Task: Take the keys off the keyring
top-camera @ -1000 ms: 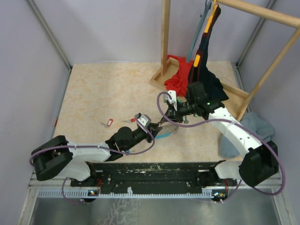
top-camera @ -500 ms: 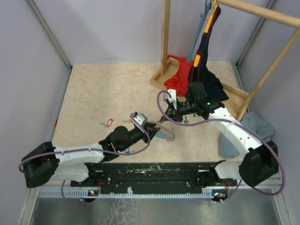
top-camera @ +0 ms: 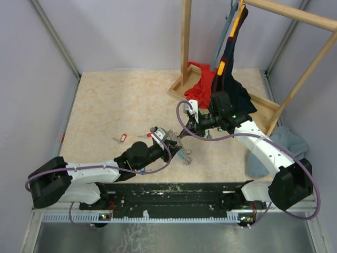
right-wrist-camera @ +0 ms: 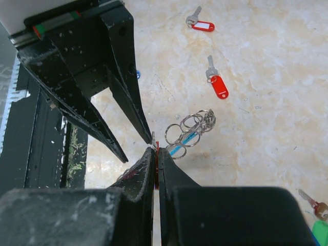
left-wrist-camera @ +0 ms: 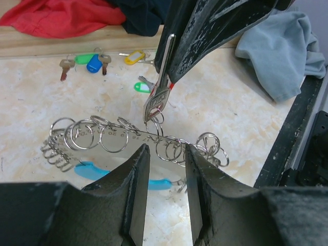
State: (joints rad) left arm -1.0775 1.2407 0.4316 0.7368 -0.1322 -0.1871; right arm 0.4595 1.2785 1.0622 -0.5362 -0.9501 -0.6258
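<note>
The keyring (left-wrist-camera: 113, 136) is a metal strip strung with several small rings and a light-blue sleeve (left-wrist-camera: 92, 170). It hangs well above the table, also seen in the top view (top-camera: 184, 155) and the right wrist view (right-wrist-camera: 192, 125). My right gripper (right-wrist-camera: 155, 149) is shut on a red-tagged key (left-wrist-camera: 156, 100) that is still linked to the keyring. My left gripper (left-wrist-camera: 165, 151) is open, its tips just below the ring strip on either side of that key. Loose keys lie beyond: green and blue tags (left-wrist-camera: 87, 61), yellow (left-wrist-camera: 134, 55), green (left-wrist-camera: 143, 87), red (right-wrist-camera: 218, 84), red (right-wrist-camera: 202, 24).
A wooden rack base (top-camera: 263, 105) with red cloth (top-camera: 199, 84) and dark clothes (top-camera: 234, 89) stands at the back right. A grey-blue cloth (top-camera: 281, 145) lies at the right. The black rail (top-camera: 174, 192) runs along the near edge.
My left arm swung out to the left and back, ending close to its first pose. The keyring swung round. My right arm has held still with the key.
</note>
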